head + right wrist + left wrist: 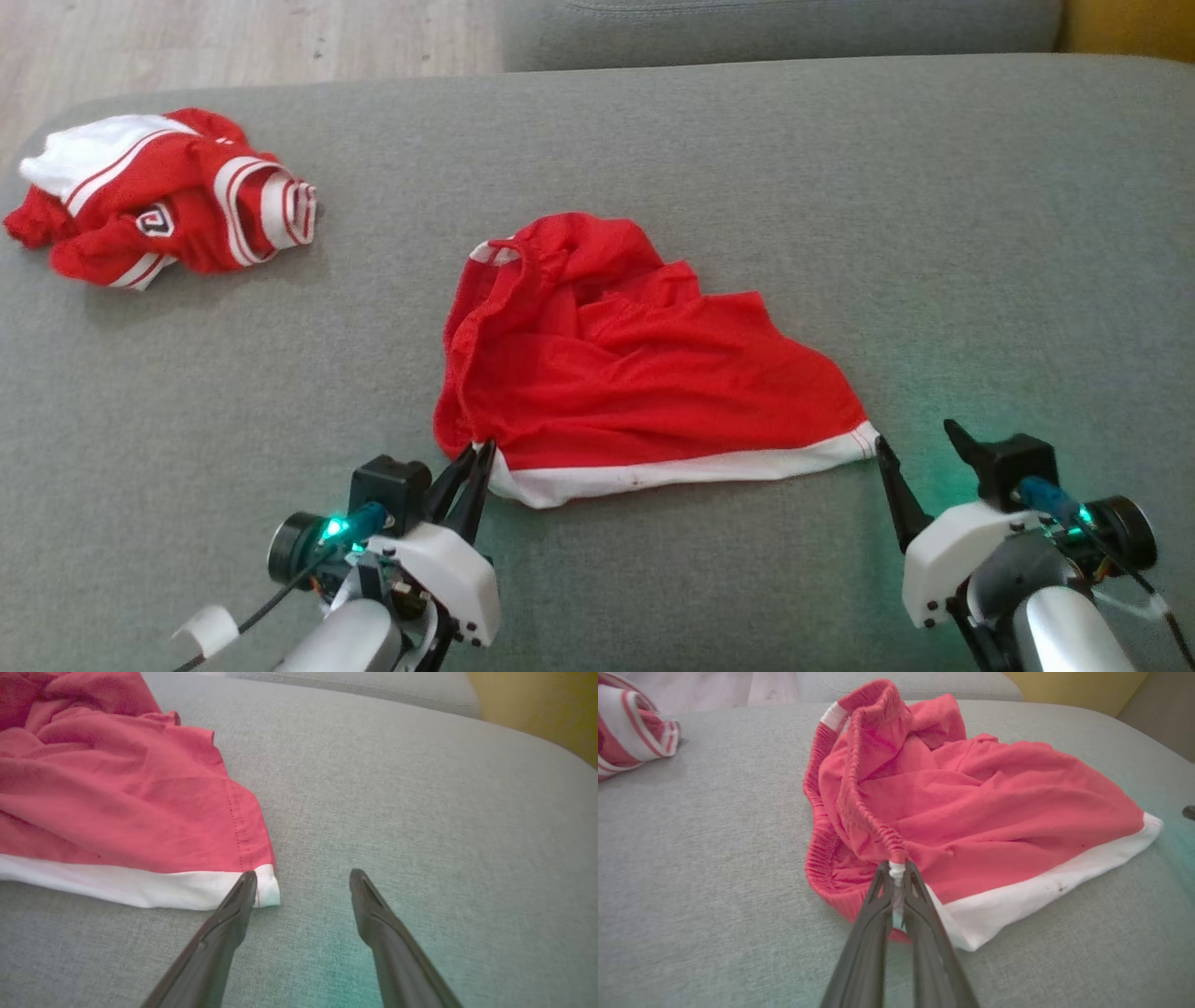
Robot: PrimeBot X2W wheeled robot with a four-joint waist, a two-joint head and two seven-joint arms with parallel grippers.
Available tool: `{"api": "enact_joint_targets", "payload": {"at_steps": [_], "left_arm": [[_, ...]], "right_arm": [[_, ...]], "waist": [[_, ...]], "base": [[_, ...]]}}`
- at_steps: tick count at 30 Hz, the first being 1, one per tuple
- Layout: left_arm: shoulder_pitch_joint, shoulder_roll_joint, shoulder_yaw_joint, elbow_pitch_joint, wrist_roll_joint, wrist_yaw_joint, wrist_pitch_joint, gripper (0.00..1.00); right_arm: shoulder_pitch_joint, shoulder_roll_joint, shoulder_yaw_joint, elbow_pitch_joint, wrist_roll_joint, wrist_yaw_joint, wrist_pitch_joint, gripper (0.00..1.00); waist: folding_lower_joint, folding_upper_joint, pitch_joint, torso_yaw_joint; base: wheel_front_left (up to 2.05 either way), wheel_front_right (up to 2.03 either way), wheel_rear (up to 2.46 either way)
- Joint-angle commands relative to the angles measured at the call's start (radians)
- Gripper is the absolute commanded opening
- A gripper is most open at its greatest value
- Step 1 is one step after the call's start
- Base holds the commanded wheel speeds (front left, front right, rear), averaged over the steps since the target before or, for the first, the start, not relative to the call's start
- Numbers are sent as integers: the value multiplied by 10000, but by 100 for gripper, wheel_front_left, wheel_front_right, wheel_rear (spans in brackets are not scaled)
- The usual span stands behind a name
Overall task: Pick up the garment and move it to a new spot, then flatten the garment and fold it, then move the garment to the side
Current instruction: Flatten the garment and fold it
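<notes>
At 7 o'clock in the head view, the left hand (474,453) is pinched shut on the near end of the garment's elastic waistband (859,807), with a bunched white tip caught between its fingers. At 5 o'clock the right hand (915,435) is spread wide. One finger touches the corner of the white hem band (117,882) and the other rests over bare cushion.

The step looks like taking hold of two corners, either to lift the garment or to stretch it flat. The right hand would need to shift toward 9 o'clock until the corner sits between its fingers, then close.

The garment (635,373) lies rumpled at the centre of the grey cushion (840,187). It is thin, limp red cloth with a gathered, ribbed waistband and a flat stitched hem. The cushion is coarse woven fabric. Farther off at 10 o'clock sits a crumpled red-and-white striped top (159,205).
</notes>
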Motion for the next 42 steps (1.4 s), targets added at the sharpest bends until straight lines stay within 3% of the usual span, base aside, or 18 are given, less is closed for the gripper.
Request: {"api": "enact_joint_targets", "payload": {"at_steps": [1,9,10,13,16,18,19,25,30,38,42], "left_arm": [[-214,204,528,-493,-86,178,-222,0],[72,182,684,-864,-247,412,-446,0],[90,183,693,-893,-260,428,-464,0],[124,190,710,-962,-295,461,-497,0],[150,212,725,-1014,-334,473,-514,0],[162,237,748,-1044,-355,496,-532,0],[172,246,771,-1066,-373,509,-554,0],[294,245,1088,-1462,-815,442,-703,0],[321,376,1397,-2150,-1239,300,-672,0],[-111,1203,1982,-3982,-1688,123,10,0],[-827,1885,2390,-5713,-1817,119,821,0]], "right_arm": [[-512,-343,479,-23,91,75,195,100],[-1038,-748,1345,875,567,75,419,100],[-1120,-774,1448,1011,651,75,428,96],[-1344,-834,1785,1428,943,75,469,52],[-1541,-897,2073,1854,1252,75,466,33],[-1634,-909,2205,2078,1465,75,439,15],[-1670,-907,2232,2159,1585,75,392,0],[-1807,-868,1871,2039,2207,75,-216,0],[-1958,-978,1406,1192,2581,75,-499,0],[-2153,-1269,362,-1033,2758,75,-291,0],[-2162,-1314,-157,-2930,2820,75,267,0]], "waist": [[0,-1,15,125],[0,-1,104,213],[0,-1,117,216],[0,-1,142,221],[0,-1,142,235],[0,-1,131,252],[0,-1,120,259],[0,-1,-64,232],[0,-1,-338,137],[0,-1,-1044,-2],[0,-1,-1551,-65]], "base": [[0,0,0],[0,0,0],[0,0,0],[0,0,0],[0,0,0],[0,0,0],[0,0,0],[0,0,0],[0,0,0],[0,0,0],[0,0,0]]}}
